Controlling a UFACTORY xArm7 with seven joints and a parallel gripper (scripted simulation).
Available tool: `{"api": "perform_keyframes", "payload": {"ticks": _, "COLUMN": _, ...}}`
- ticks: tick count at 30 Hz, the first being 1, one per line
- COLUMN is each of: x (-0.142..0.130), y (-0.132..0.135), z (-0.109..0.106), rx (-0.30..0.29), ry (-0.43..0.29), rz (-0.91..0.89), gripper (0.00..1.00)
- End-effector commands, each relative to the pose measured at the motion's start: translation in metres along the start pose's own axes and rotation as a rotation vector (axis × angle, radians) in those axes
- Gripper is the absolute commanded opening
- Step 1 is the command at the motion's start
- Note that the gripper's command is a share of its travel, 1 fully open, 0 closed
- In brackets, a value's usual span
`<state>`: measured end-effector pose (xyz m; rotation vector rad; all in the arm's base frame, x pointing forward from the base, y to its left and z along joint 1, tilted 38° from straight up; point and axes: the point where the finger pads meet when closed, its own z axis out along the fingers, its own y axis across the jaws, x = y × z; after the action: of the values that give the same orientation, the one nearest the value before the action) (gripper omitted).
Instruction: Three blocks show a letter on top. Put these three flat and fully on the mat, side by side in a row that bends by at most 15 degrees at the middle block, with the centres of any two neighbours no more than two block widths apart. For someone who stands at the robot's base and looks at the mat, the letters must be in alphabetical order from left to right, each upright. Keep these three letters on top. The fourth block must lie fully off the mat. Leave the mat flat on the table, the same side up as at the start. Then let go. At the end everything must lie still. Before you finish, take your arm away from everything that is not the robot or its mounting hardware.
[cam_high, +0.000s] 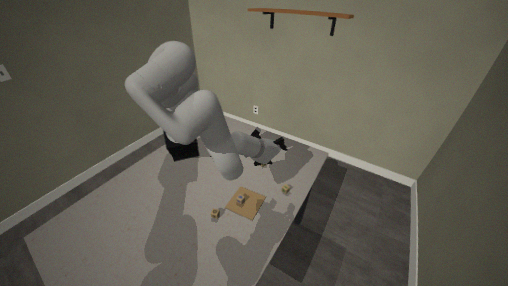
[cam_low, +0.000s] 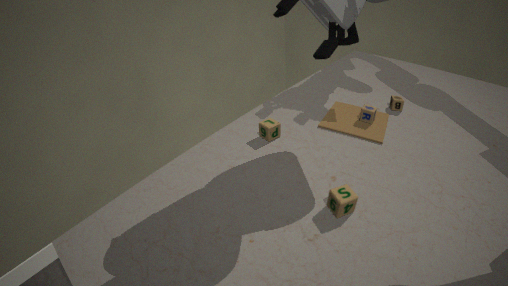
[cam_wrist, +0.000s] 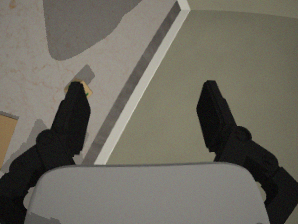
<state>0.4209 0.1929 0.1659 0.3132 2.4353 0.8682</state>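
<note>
Jaws (cam_high: 270, 153) wide open, nothing held. For the pick: centre above one lettered block (cam_high: 285, 189) (cam_low: 269, 130) (cam_wrist: 86, 89), square to its faces, descend vertically, grip low.
</note>
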Motion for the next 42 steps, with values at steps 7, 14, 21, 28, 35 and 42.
{"api": "perform_keyframes", "payload": {"ticks": 7, "x": 0.000, "y": 0.001, "z": 0.000, "rx": -0.002, "ry": 0.000, "rz": -0.002, "gripper": 1.00}}
{"api": "perform_keyframes", "payload": {"ticks": 14, "x": 0.000, "y": 0.001, "z": 0.000, "rx": -0.002, "ry": 0.000, "rz": -0.002, "gripper": 1.00}}
{"api": "perform_keyframes", "payload": {"ticks": 21, "x": 0.001, "y": -0.004, "z": 0.006, "rx": 0.025, "ry": 0.005, "rz": 0.007, "gripper": 1.00}}
{"api": "perform_keyframes", "payload": {"ticks": 28, "x": 0.011, "y": -0.031, "z": 0.035, "rx": 0.156, "ry": 0.036, "rz": 0.056, "gripper": 1.00}}
{"api": "perform_keyframes", "payload": {"ticks": 35, "x": 0.011, "y": -0.031, "z": 0.035, "rx": 0.156, "ry": 0.036, "rz": 0.056, "gripper": 1.00}}
{"api": "perform_keyframes", "payload": {"ticks": 42, "x": 0.016, "y": -0.041, "z": 0.045, "rx": 0.204, "ry": 0.050, "rz": 0.077, "gripper": 1.00}}
